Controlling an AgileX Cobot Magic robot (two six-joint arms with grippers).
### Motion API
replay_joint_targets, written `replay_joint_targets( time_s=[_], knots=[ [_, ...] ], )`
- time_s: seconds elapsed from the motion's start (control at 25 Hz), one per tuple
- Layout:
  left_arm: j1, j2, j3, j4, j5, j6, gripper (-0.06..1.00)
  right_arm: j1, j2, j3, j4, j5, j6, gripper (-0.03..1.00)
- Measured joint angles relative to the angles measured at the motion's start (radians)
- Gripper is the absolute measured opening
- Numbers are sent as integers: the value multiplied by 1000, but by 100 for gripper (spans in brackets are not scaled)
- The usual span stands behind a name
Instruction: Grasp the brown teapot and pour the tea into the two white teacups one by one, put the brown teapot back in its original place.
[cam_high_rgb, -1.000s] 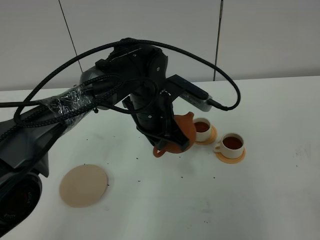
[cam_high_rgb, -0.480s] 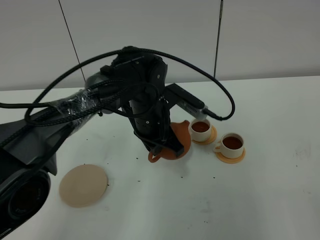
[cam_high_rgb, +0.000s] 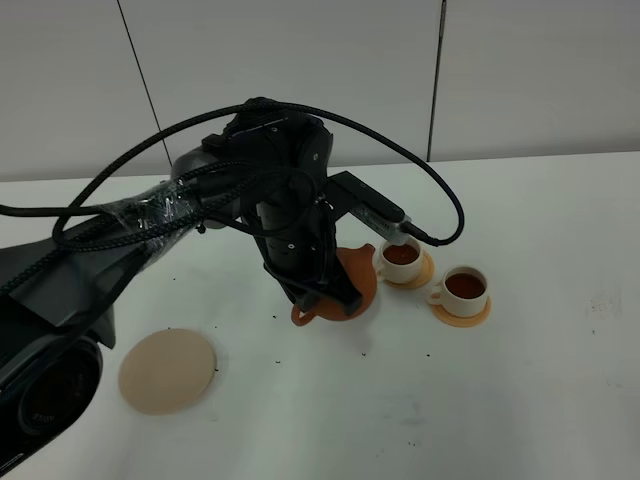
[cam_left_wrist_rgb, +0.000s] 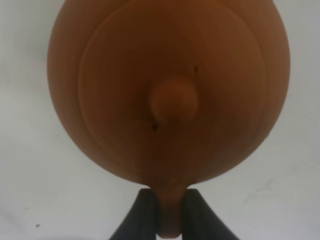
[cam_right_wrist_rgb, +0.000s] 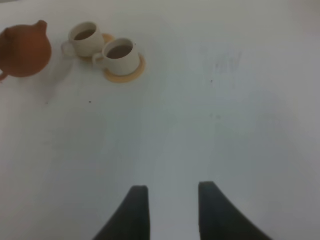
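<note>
From the high camera, the brown teapot (cam_high_rgb: 345, 290) is being held beside the two white teacups (cam_high_rgb: 402, 258) — both showing dark tea (cam_high_rgb: 465, 286) — with the tan coaster (cam_high_rgb: 167, 371) lying well apart on the counter (cam_high_rgb: 520, 380). In the left wrist view, the left jaws (cam_left_wrist_rgb: 170, 220) are being kept clenched on the teapot's handle (cam_left_wrist_rgb: 170, 212). In the right wrist view, the right jaws (cam_right_wrist_rgb: 170, 210) are being held apart — gripping nothing — over bare counter.

No text, label, brand, number or sign can be read in any view — the teapot (cam_high_rgb: 345, 285), the cups (cam_high_rgb: 402, 258) beside it and the table (cam_high_rgb: 520, 380) all show plain, unmarked surfaces.
</note>
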Motion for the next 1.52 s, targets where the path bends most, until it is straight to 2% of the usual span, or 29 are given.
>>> replay_joint_targets(
  time_s=[0.2,0.36,0.56,0.72,0.96,1.2,1.52],
  knots=[
    [30,-71,0,1,0,-4,17,0,0,0,0,0,0,24],
    [65,-122,11,-8,0,-67,17,0,0,0,0,0,0,24],
    [124,-197,141,-38,0,-147,17,0,0,0,0,0,0,24],
    [164,-263,260,-38,0,-230,17,0,0,0,0,0,0,24],
    [212,-363,458,-32,-3,-301,17,0,0,0,0,0,0,24],
    [251,-470,684,-30,-136,-377,17,0,0,0,0,0,0,24],
    [294,-505,820,-30,-288,-398,17,0,0,0,0,0,0,24]
  ],
)
